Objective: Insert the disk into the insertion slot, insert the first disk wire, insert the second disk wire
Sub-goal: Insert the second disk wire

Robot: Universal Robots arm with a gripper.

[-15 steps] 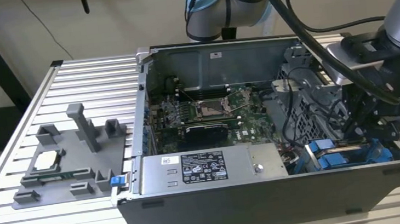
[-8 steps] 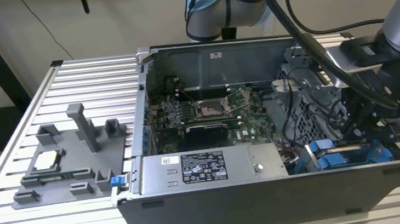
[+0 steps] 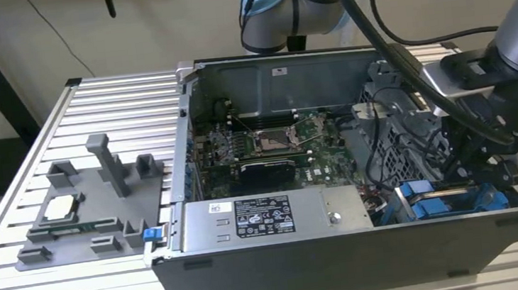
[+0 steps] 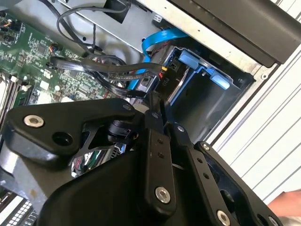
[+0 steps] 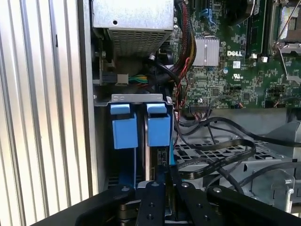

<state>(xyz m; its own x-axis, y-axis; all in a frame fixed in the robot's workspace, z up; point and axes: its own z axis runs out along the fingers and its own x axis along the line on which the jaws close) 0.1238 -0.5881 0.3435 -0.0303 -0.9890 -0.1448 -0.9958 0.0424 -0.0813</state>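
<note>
On the exterior view's left, a grey plastic fixture block [image 3: 93,203] with upright posts stands on the ribbed aluminium table [image 3: 18,211], just beside the open grey metal computer case [image 3: 347,265]. A small blue clip [image 3: 153,233] sits at the near corner of the fixture, next to the case wall.

Inside the case, in the middle, the green motherboard [image 3: 259,145] lies flat with its square socket. In front of it is the grey power-supply box with a white sticker [image 3: 271,216].

Further to the exterior view's right, in the front corner of the case, is the insertion slot [image 3: 436,203], a narrow grey sheet-metal bay with blue plastic tabs at its mouth. In the first wrist view two blue tabs [image 5: 141,125] stand side by side at the mouth. The disk [image 5: 157,157], in its blue plastic carrier frame, is already seated in this bay; its silvery edge is visible between the two tabs.

The black gripper [image 3: 489,165] of the arm hangs directly over this bay. In both wrist views its fingers [image 5: 157,197] are drawn narrow, almost together, near the disk edge. They seem to pinch something thin and dark there, but I cannot tell what. Black flat cables [image 5: 211,160] curve just beside the gripper, and a blue ribbon cable [image 4: 162,38] runs above the bay in the second wrist view.
</note>
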